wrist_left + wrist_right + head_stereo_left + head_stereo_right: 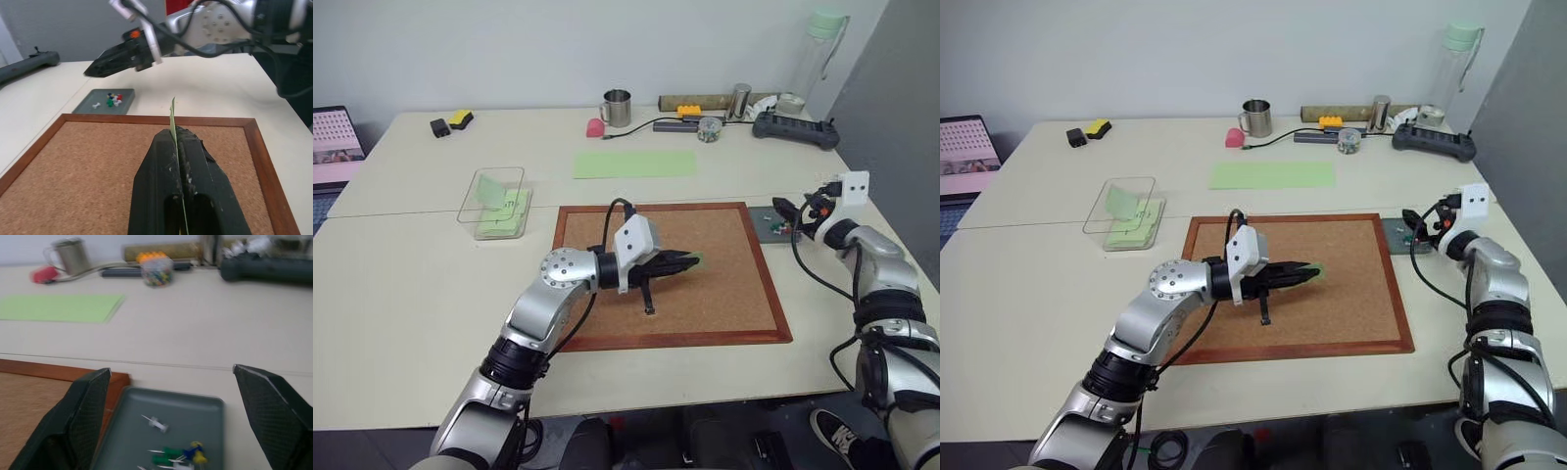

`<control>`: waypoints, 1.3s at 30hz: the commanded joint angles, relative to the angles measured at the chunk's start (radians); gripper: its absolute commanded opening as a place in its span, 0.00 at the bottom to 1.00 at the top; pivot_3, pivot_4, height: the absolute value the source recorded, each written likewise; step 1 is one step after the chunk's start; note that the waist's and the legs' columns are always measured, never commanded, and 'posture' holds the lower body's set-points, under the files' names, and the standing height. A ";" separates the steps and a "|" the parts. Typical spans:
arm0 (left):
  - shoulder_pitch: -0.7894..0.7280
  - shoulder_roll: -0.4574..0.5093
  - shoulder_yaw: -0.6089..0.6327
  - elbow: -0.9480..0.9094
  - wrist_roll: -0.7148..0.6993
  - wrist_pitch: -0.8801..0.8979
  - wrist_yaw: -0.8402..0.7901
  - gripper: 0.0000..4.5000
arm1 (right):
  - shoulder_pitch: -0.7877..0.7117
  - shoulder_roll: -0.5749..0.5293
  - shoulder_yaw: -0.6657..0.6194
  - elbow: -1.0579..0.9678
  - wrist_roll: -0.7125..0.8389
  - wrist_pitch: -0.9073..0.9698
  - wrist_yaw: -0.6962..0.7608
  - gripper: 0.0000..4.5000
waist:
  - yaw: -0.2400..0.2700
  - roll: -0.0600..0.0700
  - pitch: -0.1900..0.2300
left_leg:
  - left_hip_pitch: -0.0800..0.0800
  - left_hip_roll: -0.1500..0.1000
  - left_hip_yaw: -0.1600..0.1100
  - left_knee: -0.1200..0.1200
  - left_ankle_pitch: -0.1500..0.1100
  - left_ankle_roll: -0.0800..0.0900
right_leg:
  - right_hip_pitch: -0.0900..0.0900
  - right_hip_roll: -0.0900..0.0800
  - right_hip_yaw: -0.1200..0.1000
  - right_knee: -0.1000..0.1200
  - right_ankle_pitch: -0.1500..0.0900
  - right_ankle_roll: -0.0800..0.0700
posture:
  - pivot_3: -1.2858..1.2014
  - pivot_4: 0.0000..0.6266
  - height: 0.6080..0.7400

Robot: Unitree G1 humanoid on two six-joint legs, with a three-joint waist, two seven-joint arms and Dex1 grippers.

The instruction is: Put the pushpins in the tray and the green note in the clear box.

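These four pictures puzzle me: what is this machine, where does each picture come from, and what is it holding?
It is a humanoid robot with two arms, each ending in black jaws. The two wide pictures come from cameras in its head, looking down over a pale table. The other two come from cameras on its wrists, looking along the jaws.

On the table lies a wood-framed corkboard. Beside its far right corner sits a small grey tray with several coloured pushpins in it. To the left stands a clear box with green notes inside, and farther back a long green paper strip and a metal mug.

The left gripper is shut on a thin green note, held edge-on over the corkboard. The right gripper is open well above the tray, holding nothing.
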 commanded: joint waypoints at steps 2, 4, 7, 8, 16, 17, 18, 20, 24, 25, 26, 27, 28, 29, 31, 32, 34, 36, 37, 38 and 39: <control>-0.085 -0.004 0.145 0.077 -0.030 0.006 0.098 0.00 | 0.173 -0.022 0.042 -0.455 0.107 0.119 0.103 0.91 | -0.002 0.000 0.000 | 0.000 0.000 0.000 0.000 0.000 0.000 | 0.000 0.000 0.000 0.001 0.000 0.000 | 0.52 0.24 1.00; -0.138 -0.006 0.219 0.169 -0.001 -0.030 0.194 0.00 | 0.242 -0.021 0.063 -0.612 0.141 0.167 0.108 0.91 | 0.001 0.000 0.000 | 0.000 0.000 -0.001 0.000 0.000 0.000 | 0.000 0.000 -0.001 0.002 -0.001 0.002 | 0.52 0.24 1.00; -0.218 0.025 0.318 0.334 0.047 -0.085 0.344 0.00 | 0.283 0.010 0.090 -0.800 0.207 0.257 0.066 0.91 | -0.001 0.000 0.000 | 0.001 0.000 -0.001 0.001 0.000 0.000 | 0.000 0.000 -0.001 0.003 -0.002 0.004 | 0.52 0.24 1.00; -0.239 0.035 0.343 0.382 0.062 -0.106 0.387 0.00 | 0.286 0.020 0.099 -0.850 0.230 0.286 0.053 0.91 | -0.003 0.000 0.000 | 0.001 0.000 -0.001 0.001 0.000 0.000 | 0.000 0.001 -0.001 0.003 -0.002 0.005 | 0.52 0.24 1.00; -0.356 0.163 0.420 0.788 0.248 -0.238 0.775 0.00 | 0.163 0.120 0.184 -1.080 0.395 0.499 -0.070 0.91 | 0.000 0.000 0.000 | 0.001 0.000 -0.002 0.001 0.000 0.000 | 0.000 0.000 -0.003 0.003 -0.001 0.004 | 0.52 0.24 1.00; -0.364 0.166 0.430 0.824 0.246 -0.239 0.797 0.00 | 0.148 0.126 0.187 -1.082 0.405 0.509 -0.076 0.91 | 0.006 0.000 0.000 | 0.001 0.000 -0.003 0.001 0.000 0.000 | 0.000 0.000 -0.003 0.003 -0.001 0.003 | 0.52 0.24 1.00; -0.372 0.165 0.438 0.854 0.242 -0.242 0.809 0.00 | 0.138 0.129 0.189 -1.081 0.413 0.517 -0.080 0.91 | 0.009 0.000 0.000 | -0.001 0.000 -0.003 0.001 0.000 0.000 | -0.001 0.000 -0.004 0.002 0.000 0.001 | 0.52 0.24 1.00; -0.385 0.165 0.443 0.904 0.242 -0.254 0.823 0.00 | 0.123 0.129 0.186 -1.074 0.423 0.530 -0.084 0.91 | 0.020 0.000 0.000 | -0.005 0.000 -0.004 0.002 0.000 0.000 | -0.004 -0.001 -0.005 0.001 0.000 0.001 | 0.52 0.24 1.00; -0.411 0.166 0.454 1.002 0.236 -0.290 0.822 0.00 | 0.093 0.126 0.184 -1.047 0.428 0.535 -0.078 0.91 | 0.035 -0.001 0.000 | -0.015 -0.002 -0.008 0.003 0.000 -0.001 | -0.012 -0.003 -0.009 0.002 0.001 0.000 | 0.52 0.24 1.00; -0.418 0.164 0.456 1.017 0.232 -0.301 0.813 0.09 | 0.090 0.125 0.185 -1.044 0.428 0.535 -0.076 0.92 | 0.036 -0.001 0.000 | -0.018 -0.002 -0.007 0.003 0.000 -0.001 | -0.014 -0.003 -0.009 0.002 0.001 0.000 | 0.52 0.24 1.00; -0.424 0.163 0.457 1.029 0.231 -0.311 0.809 0.11 | 0.087 0.123 0.185 -1.040 0.429 0.535 -0.074 0.92 | 0.036 -0.001 0.000 | -0.018 -0.002 -0.008 0.003 0.000 -0.001 | -0.015 -0.003 -0.009 0.003 0.001 0.000 | 0.52 0.24 1.00; -0.429 0.162 0.456 1.039 0.229 -0.320 0.800 0.15 | 0.085 0.122 0.186 -1.039 0.429 0.535 -0.074 0.92 | 0.037 -0.001 0.000 | -0.019 -0.002 -0.009 0.003 0.000 -0.001 | -0.015 -0.003 -0.011 0.002 0.001 0.000 | 0.52 0.24 1.00; -0.434 0.162 0.455 1.049 0.229 -0.329 0.795 0.21 | 0.084 0.120 0.186 -1.037 0.429 0.534 -0.072 0.92 | 0.037 -0.001 0.000 | -0.019 -0.002 -0.009 0.003 0.000 -0.001 | -0.015 -0.003 -0.011 0.002 0.001 0.000 | 0.52 0.24 1.00; -0.438 0.163 0.455 1.056 0.229 -0.336 0.791 0.26 | 0.084 0.119 0.185 -1.036 0.429 0.534 -0.072 0.92 | 0.037 -0.001 0.000 | -0.019 -0.002 -0.010 0.003 0.000 -0.001 | -0.015 -0.003 -0.012 0.003 0.001 0.000 | 0.52 0.24 1.00; -0.443 0.167 0.452 1.065 0.234 -0.350 0.788 0.35 | 0.088 0.115 0.187 -1.033 0.421 0.530 -0.071 0.92 | 0.037 -0.001 0.000 | -0.019 -0.002 -0.010 0.003 0.000 -0.001 | -0.015 -0.003 -0.012 0.003 0.001 0.000 | 0.52 0.24 1.00; -0.444 0.169 0.451 1.066 0.237 -0.356 0.787 0.41 | 0.092 0.110 0.190 -1.031 0.412 0.524 -0.070 0.92 | 0.037 -0.001 0.000 | -0.019 -0.002 -0.010 0.003 0.000 -0.001 | -0.015 -0.003 -0.012 0.004 0.001 0.000 | 0.52 0.24 1.00; -0.445 0.173 0.446 1.061 0.241 -0.371 0.782 0.47 | 0.099 0.106 0.190 -1.028 0.405 0.519 -0.071 0.92 | 0.036 -0.001 0.000 | -0.019 -0.002 -0.010 0.004 0.000 -0.001 | -0.015 -0.003 -0.011 0.005 0.001 0.000 | 0.52 0.24 1.00; -0.441 0.172 0.441 1.027 0.237 -0.389 0.749 0.55 | 0.109 0.102 0.183 -1.024 0.402 0.516 -0.075 0.92 | 0.035 -0.001 0.000 | -0.019 -0.002 -0.010 0.004 0.000 -0.001 | -0.015 -0.003 -0.012 0.005 0.001 0.000 | 0.52 0.24 1.00; -0.437 0.170 0.439 1.005 0.231 -0.394 0.723 0.60 | 0.116 0.099 0.181 -1.022 0.398 0.514 -0.077 0.92 | 0.034 -0.001 0.000 | -0.018 -0.002 -0.010 0.004 0.000 -0.001 | -0.015 -0.003 -0.012 0.006 0.001 0.000 | 0.52 0.24 1.00; -0.430 0.162 0.435 0.975 0.215 -0.392 0.671 0.64 | 0.125 0.090 0.179 -1.016 0.383 0.508 -0.079 0.92 | 0.033 -0.001 0.000 | -0.018 -0.002 -0.010 0.004 0.001 -0.001 | -0.015 -0.002 -0.012 0.006 0.001 0.000 | 0.52 0.24 1.00; -0.425 0.157 0.433 0.955 0.204 -0.390 0.635 0.70 | 0.132 0.084 0.178 -1.012 0.372 0.504 -0.079 0.92 | 0.031 -0.001 0.000 | -0.018 -0.002 -0.010 0.004 0.001 -0.001 | -0.015 -0.002 -0.012 0.006 0.001 0.000 | 0.52 0.24 1.00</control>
